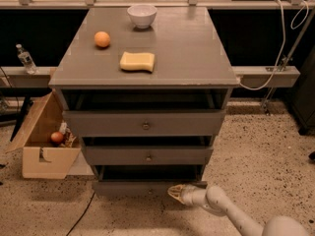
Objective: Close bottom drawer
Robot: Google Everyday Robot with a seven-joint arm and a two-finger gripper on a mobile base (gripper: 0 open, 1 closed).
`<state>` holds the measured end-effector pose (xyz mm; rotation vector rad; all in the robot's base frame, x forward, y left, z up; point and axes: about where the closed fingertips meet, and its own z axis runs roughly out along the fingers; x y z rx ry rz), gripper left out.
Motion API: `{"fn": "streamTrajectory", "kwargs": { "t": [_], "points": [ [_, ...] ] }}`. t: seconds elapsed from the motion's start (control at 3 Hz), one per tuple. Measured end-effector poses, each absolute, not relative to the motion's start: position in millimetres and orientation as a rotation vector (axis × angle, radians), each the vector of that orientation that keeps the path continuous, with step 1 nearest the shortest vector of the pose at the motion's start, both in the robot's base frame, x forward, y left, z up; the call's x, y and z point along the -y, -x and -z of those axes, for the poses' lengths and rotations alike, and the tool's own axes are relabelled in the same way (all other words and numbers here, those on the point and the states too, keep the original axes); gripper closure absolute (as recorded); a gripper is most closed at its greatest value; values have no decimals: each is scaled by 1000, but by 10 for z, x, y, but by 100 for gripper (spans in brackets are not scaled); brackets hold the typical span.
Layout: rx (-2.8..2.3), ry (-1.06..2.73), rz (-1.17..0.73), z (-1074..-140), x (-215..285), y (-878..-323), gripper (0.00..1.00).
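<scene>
The bottom drawer [133, 186] is the lowest of three grey drawers in the cabinet. Its shallow front panel stands a little way out, with a dark gap above it. Its knob is faintly visible. My gripper [176, 192] is at the end of the white arm [224, 208] that comes in from the lower right. It sits against the right part of the bottom drawer's front panel. The middle drawer [147, 156] and top drawer [145, 125] each show a small round knob and also stand slightly open.
On the cabinet top [197, 53] lie a white bowl [141, 15], an orange [102, 39] and a yellow sponge [137, 61]. An open cardboard box [42, 141] stands on the speckled floor at the left. A bottle [24, 59] stands on the left ledge. Cables hang at the right.
</scene>
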<state>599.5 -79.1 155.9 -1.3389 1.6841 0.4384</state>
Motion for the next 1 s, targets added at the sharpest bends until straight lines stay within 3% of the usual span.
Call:
{"fn": "streamTrajectory", "kwargs": {
  "t": [1.0],
  "points": [
    [-1598,1353,-445,-1609,651,-6578,100]
  ]
}}
